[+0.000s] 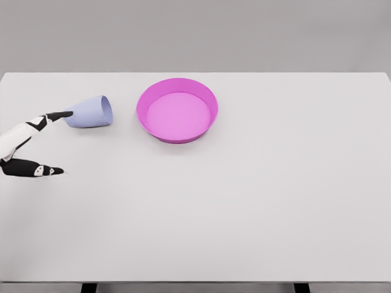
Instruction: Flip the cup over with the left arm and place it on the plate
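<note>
The left hand, fingers spread, is reaching beside the lying lavender cup; a careless touch is risking rolling it away.

- A white table fills most of the head view.
- A plain grey wall stands behind it.
- Two dark table legs show at the bottom edge.

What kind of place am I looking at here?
Probably a simulated test bench, not a real room: a plain white table against a blank grey wall, holding only a pink plate and a tipped-over cup, with the robot's left hand reaching in.
</note>
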You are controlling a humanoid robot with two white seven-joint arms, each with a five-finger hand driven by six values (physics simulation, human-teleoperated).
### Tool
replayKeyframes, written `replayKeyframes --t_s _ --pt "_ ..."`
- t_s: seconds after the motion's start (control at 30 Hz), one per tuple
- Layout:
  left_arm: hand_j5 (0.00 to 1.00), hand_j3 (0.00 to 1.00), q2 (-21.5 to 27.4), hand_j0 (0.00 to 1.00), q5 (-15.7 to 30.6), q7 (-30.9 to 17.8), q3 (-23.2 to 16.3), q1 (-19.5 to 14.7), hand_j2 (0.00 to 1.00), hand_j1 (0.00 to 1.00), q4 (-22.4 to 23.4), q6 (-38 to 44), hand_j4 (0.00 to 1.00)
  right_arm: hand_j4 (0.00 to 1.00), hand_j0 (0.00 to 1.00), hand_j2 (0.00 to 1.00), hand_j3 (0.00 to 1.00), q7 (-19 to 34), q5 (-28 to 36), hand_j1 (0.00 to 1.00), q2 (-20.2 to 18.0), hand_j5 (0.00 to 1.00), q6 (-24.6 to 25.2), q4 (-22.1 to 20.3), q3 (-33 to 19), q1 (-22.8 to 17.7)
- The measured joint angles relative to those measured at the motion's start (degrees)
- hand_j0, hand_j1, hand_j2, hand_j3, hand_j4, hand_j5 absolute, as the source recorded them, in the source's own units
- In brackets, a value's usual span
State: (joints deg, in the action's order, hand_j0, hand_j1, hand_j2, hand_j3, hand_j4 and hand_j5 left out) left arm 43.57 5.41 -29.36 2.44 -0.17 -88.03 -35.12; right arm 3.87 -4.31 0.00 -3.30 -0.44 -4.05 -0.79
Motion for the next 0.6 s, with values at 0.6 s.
replayKeyframes --t_s 0.6 --pt "1.00 1.00 -5.1 1.00 -12.4 -5.6 -12.1 -21.7 1.00 1.00 6.4 3.6 1.00 1.00 1.00 1.00 1.00 0.0 0.0 1.00 0.0 1.00 0.0 0.0 0.0 0.0"
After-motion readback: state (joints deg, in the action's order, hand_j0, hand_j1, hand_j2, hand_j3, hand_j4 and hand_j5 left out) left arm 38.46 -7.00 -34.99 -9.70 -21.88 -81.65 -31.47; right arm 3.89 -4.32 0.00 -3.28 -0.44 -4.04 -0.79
